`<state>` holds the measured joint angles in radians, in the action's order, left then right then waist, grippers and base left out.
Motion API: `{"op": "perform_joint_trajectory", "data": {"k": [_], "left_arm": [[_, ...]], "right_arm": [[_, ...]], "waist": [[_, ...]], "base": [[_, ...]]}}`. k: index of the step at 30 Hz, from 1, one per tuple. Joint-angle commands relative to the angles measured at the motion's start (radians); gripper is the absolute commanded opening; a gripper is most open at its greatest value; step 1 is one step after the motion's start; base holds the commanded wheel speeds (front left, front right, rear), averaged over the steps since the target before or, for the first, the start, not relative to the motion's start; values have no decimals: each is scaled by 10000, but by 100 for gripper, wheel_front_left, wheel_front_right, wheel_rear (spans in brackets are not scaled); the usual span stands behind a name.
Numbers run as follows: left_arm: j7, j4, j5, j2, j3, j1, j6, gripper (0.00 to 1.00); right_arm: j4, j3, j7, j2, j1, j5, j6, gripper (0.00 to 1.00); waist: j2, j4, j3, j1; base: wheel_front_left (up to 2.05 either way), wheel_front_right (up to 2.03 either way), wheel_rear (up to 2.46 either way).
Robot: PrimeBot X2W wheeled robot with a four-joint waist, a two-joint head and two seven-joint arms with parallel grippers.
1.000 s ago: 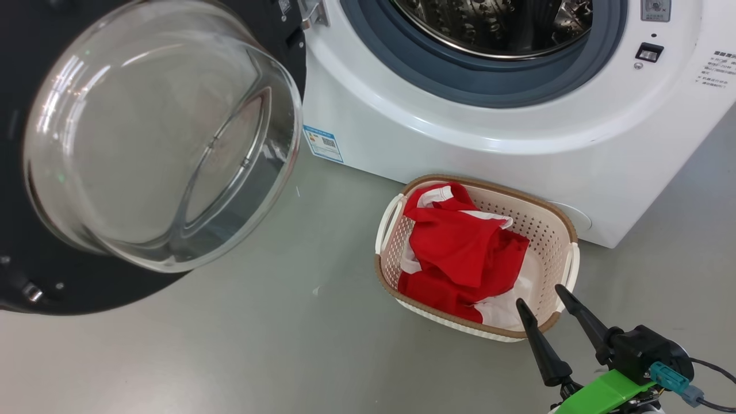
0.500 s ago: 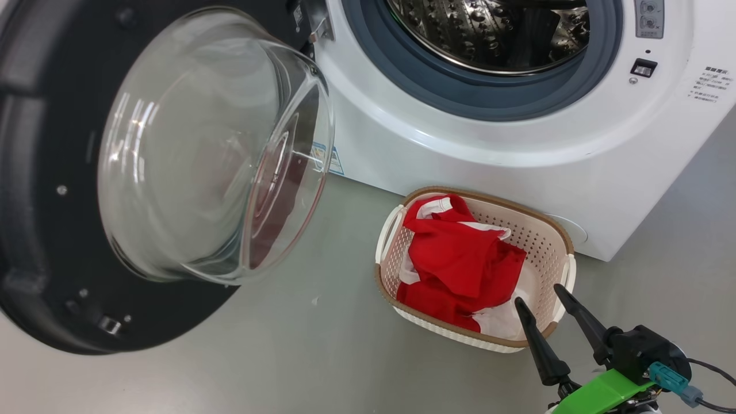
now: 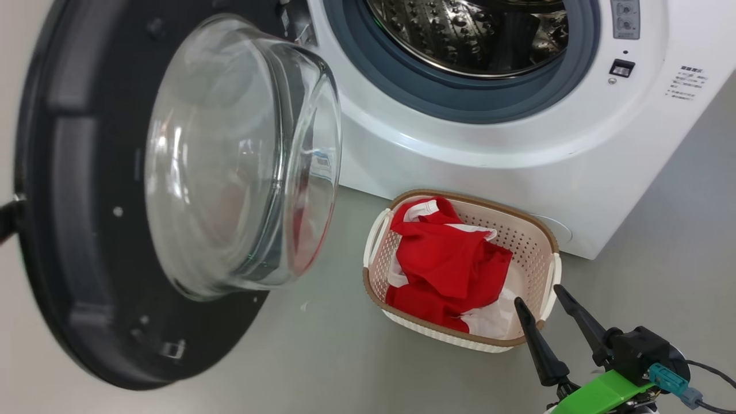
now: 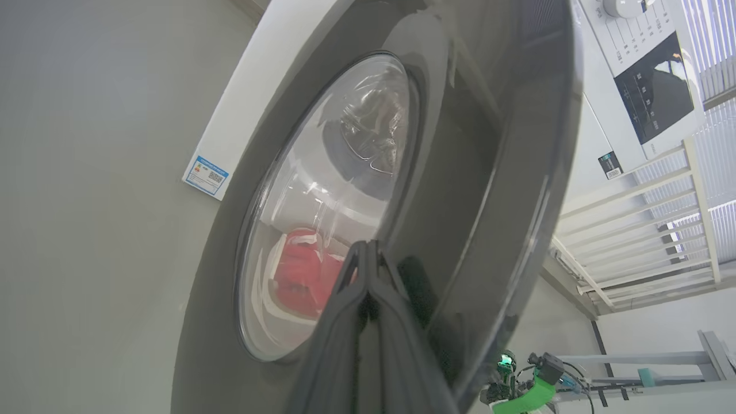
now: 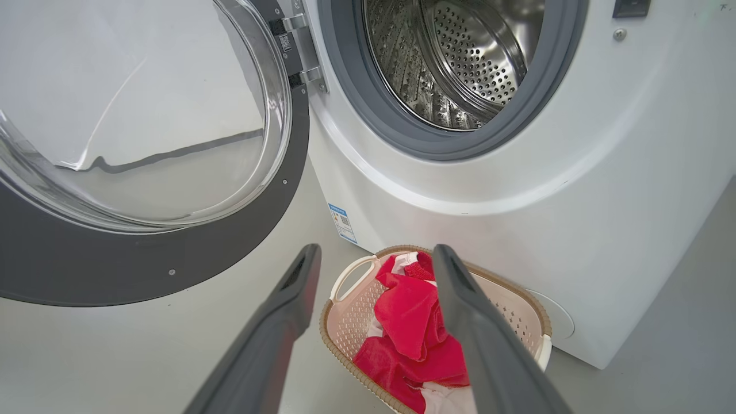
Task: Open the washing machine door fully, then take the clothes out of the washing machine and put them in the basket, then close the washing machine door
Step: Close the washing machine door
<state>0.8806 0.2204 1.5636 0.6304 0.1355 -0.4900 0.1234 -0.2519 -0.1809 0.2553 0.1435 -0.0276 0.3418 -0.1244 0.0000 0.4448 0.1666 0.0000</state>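
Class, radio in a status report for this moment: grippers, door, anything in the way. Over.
Left gripper jaws shut, at the washing machine door outer face; right gripper open, empty. Door open, clothes in the basket. Basket below the opening, likely clear.

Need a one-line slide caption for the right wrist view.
Right gripper, fingers apart, facing the basket of red clothes; washing machine door stands open.

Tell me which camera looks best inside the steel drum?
The right wrist view: the drum shows deep, studs and holes sharp. The head view crops the drum at the top edge. The left wrist view faces the door's outside.
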Motion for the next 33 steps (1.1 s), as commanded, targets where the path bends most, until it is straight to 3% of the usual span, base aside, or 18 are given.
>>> {"op": "perform_joint_trajectory", "data": {"k": [1,10,23,33], "left_arm": [[175,-576,151,399,286,-116,73,0],[380,-1967,35,-121,-415,-303,73,0],[-497,-2919,-435,-1284,-1632,-1353,73,0],[-1185,-2795,-551,-1328,-1961,-1521,73,0]], "right_arm": [[262,-210,65,0,1,-77,-63,100],[310,-149,65,-82,46,-95,-63,100],[393,11,65,-193,-135,-147,-63,100],[429,100,65,-246,-246,-196,-63,100]], "waist": [[0,-76,-16,0],[0,-459,-36,0],[0,-1073,269,0],[0,-1296,385,0]], "base": [[0,0,0],[0,0,0],[0,0,0],[0,0,0]]}}
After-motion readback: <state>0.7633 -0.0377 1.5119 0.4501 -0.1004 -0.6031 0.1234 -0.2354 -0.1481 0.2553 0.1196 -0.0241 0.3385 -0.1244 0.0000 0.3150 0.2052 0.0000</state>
